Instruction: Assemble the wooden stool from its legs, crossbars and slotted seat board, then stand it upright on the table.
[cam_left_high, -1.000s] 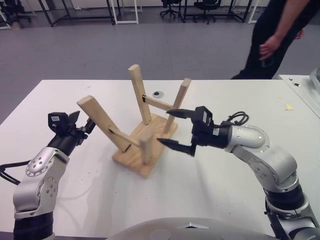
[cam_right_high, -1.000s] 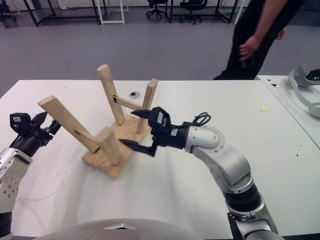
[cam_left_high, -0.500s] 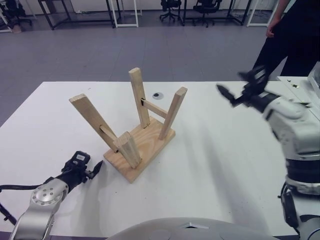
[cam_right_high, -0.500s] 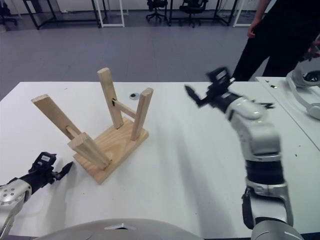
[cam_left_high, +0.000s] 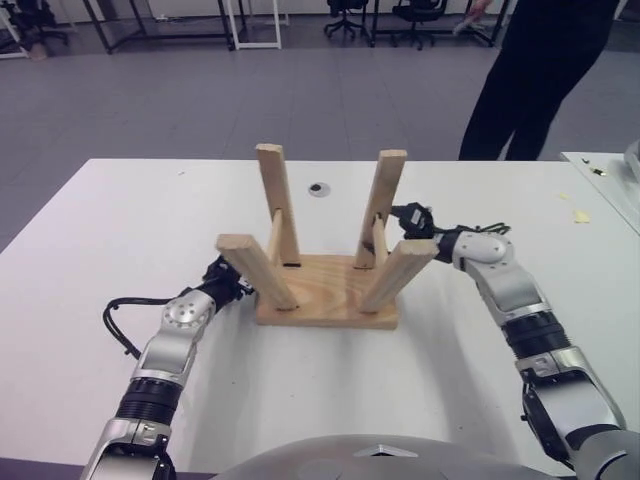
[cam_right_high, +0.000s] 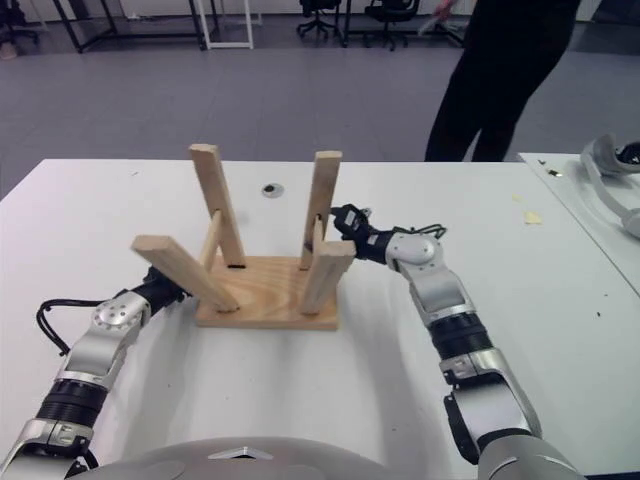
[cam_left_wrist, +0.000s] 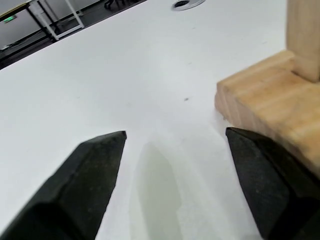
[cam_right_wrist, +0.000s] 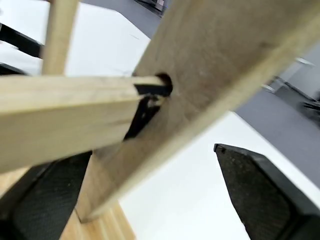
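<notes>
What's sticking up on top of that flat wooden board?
Four legs stick up from the seat board, joined in pairs by crossbars. The board lies flat on the table, so its underside is hidden.

Stereo head pair looking forward and down over the worktop, both taking in the upturned stool, left wrist camera low, close to the seat board, right wrist camera tight against a leg and crossbar.
</notes>
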